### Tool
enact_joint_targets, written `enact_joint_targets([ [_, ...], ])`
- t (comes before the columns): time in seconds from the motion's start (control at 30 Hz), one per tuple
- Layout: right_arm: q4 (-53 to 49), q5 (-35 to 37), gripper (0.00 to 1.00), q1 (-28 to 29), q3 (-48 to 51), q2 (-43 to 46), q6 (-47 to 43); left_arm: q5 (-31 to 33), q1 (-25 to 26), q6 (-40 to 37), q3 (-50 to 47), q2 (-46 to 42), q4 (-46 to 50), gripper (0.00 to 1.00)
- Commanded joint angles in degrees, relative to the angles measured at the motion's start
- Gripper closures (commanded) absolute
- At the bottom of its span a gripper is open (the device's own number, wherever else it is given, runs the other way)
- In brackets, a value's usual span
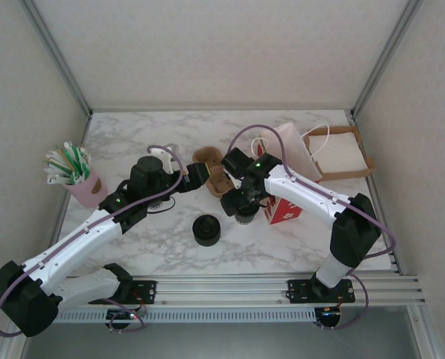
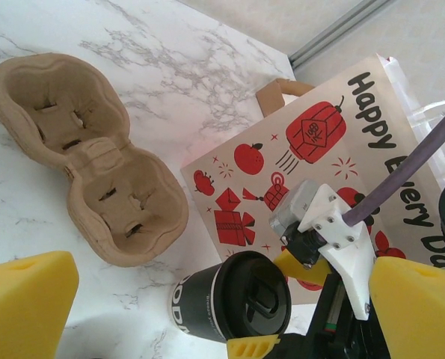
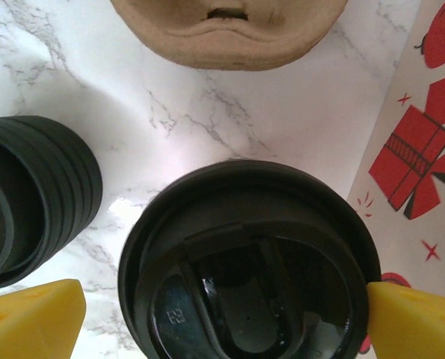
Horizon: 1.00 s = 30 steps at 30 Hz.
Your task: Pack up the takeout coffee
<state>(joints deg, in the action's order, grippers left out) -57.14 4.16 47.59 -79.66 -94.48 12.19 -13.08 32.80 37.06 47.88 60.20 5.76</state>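
Beside the cup carrier (image 2: 95, 172), the right hand (image 3: 222, 318) straddles the takeout coffee (image 3: 244, 247) with fingers (image 3: 415, 323) spread, the left hand (image 2: 222, 288) likewise spread wide.

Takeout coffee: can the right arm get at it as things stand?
Likely yes. The right gripper hangs over the takeout coffee, jaws open, a finger either side of its lid, nothing else between. The stack of black lids beside it stands clear.

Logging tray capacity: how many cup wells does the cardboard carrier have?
2, both empty: the far well of the carrier and the near well, nearer the takeout coffee. None seems hidden.
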Motion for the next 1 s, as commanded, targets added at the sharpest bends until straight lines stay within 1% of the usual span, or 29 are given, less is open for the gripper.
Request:
enact_joint_targets([
  [0.0, -1.76, -4.35, 0.07, -0.07, -0.09, 2.79, 1.76, -0.81, -0.54, -0.91, -0.15, -0.09, -1.19, 0.0],
  [0.2, -2.17, -5.54, 0.08, 1.0, 1.87, 5.68, 3.83, -1.22, -0.55, -0.67, -0.02, 0.33, -1.3, 0.0],
  [0.4, -3.01, -6.06, 0.13, 2.36, 3.09, 7.14, 5.13, -1.85, -0.53, -0.28, 0.46, 0.79, -1.6, 0.0],
  [0.6, -3.92, 1.52, 0.12, 2.74, 2.18, 8.6, 5.22, -2.1, -0.54, 0.29, 0.39, 0.87, -2.17, 0.0],
  [0.73, -3.84, 5.48, 0.11, 2.64, 1.49, 6.62, 3.25, -2.55, -0.54, 0.82, -0.02, 1.31, -3.05, 0.0],
  [0.8, -4.1, 5.94, 0.12, 2.42, 0.64, 4.76, 2.14, -2.65, -0.59, 1.0, -0.32, 1.33, -3.43, 0.0],
  [0.97, -3.76, 4.14, 0.14, 2.26, -1.05, 2.09, 0.06, -2.82, -0.54, 1.09, -0.59, 1.32, -3.32, 0.0],
])
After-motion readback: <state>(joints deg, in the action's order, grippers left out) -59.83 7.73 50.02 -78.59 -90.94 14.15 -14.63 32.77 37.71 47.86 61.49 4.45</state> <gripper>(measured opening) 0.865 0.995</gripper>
